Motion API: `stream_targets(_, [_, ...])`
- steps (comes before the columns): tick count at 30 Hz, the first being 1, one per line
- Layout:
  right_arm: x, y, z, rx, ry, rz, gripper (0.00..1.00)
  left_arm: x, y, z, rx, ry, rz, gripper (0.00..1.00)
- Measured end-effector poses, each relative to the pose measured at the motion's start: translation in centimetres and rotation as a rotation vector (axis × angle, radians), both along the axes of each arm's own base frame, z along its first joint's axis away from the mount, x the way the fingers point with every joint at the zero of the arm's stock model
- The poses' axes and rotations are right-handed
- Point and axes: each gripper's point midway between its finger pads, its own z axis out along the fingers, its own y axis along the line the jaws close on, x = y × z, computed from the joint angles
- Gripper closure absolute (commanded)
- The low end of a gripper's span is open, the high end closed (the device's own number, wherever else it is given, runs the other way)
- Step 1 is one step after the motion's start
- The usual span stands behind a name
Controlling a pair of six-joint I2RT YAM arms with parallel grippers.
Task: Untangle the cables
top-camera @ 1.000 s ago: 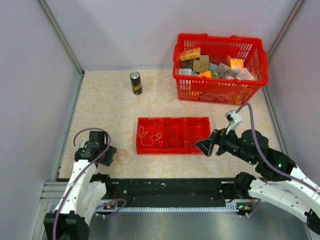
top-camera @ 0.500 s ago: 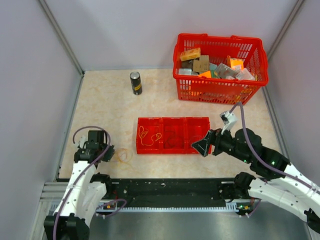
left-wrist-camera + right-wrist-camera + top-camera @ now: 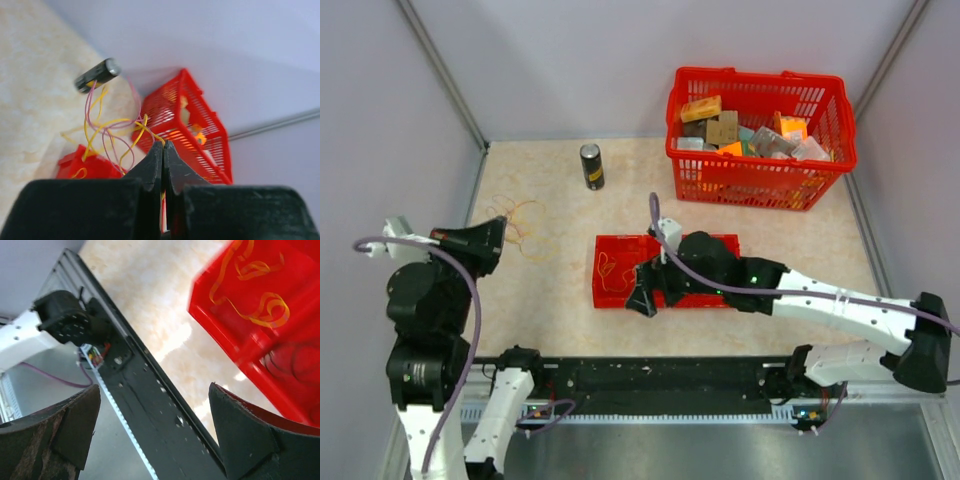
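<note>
My left gripper is raised above the table's left side, shut on a tangle of thin cables that hangs from it. In the left wrist view the jaws are closed on a yellow-orange wire, with yellow-orange and pale pinkish loops dangling beyond the tips. My right gripper is open and empty over the front left corner of the red three-compartment tray. Another yellow-orange cable lies in the tray's left compartment, and it also shows in the right wrist view.
A red basket full of boxes stands at the back right. A dark can stands at the back, left of centre. Grey walls close in the left and right sides. The black base rail runs along the near edge.
My left arm has risen from the front left of the table, lifting the cable tangle up and back. My right arm has swung left across the tray to its left front corner.
</note>
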Motion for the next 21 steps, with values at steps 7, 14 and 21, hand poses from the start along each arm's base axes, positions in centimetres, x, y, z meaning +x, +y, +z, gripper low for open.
stream_targets(7, [1.8, 5.8, 6.6, 0.128, -0.134, 0.083, 0.07, -3.0, -1.1, 8.5, 0.01, -0.213, -0.069, 1.0])
stream_targets(14, [4.6, 10.4, 16.3, 0.352, -0.285, 0.126, 0.14, -1.7, -3.1, 8.0, 0.034, -0.167, -0.186, 1.0])
stream_targets(21, [6.9, 14.9, 16.4, 0.385, -0.268, 0.126, 0.26, -1.5, -4.3, 5.8, 0.025, -0.103, -0.259, 1.0])
